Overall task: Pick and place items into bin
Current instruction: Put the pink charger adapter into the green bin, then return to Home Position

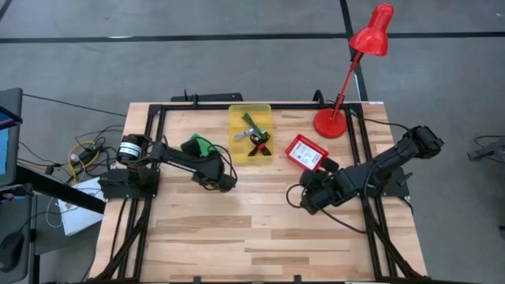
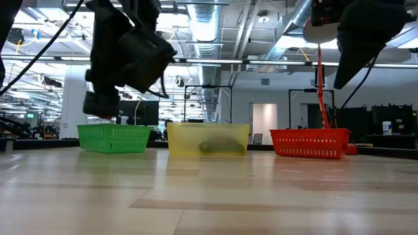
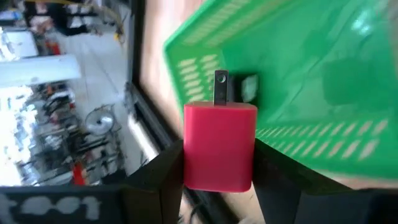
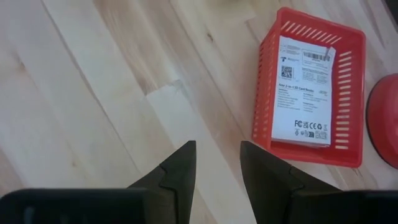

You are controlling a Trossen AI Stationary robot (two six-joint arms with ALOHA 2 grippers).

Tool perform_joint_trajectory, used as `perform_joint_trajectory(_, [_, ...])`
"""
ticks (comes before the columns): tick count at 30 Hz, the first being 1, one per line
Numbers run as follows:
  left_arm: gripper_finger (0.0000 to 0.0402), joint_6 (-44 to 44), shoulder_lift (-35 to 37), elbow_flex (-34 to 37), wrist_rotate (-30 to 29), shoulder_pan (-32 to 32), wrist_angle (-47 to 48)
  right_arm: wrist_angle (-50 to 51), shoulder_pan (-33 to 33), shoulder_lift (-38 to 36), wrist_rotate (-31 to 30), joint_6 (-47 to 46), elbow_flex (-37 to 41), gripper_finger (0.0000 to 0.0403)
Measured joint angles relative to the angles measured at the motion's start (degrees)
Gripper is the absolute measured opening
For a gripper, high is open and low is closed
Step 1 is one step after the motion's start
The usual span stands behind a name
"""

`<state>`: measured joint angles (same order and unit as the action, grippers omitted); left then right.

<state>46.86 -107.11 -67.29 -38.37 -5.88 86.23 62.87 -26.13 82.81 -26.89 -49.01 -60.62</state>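
Three bins line the table's far side: green, yellow, red. The left gripper hovers by the green bin, clamped on a red-pink plug block with a metal prong, seen only in its wrist view. The right gripper hangs spread and empty near the red bin, which holds one white printed packet. The yellow bin holds slim green, red and black items. One red desk lamp stands beyond.

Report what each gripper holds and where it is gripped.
The left gripper holds a red plug block by its two flat sides, prongs forward, at the green basket. The right gripper is open and holds nothing.
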Motion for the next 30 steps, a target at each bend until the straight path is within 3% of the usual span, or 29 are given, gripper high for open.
perform_joint_trajectory(7, [0.0147, -4.0, 0.0, 0.0, -2.0, 0.0, -7.1, -0.9, 1.0, 0.0, 0.0, 0.0, 0.0, 0.0121])
perform_joint_trajectory(16, [0.0151, -2.1, 0.0, 0.0, -5.6, 0.0, -7.8, -2.6, 1.6, 0.0, 0.0, -0.1, 0.0, 0.0121])
perform_joint_trajectory(30, [0.0228, 0.2, -0.1, 0.0, -8.6, 0.1, -7.8, -3.7, 1.5, 0.0, 0.1, -2.0, 0.0, 0.0121])
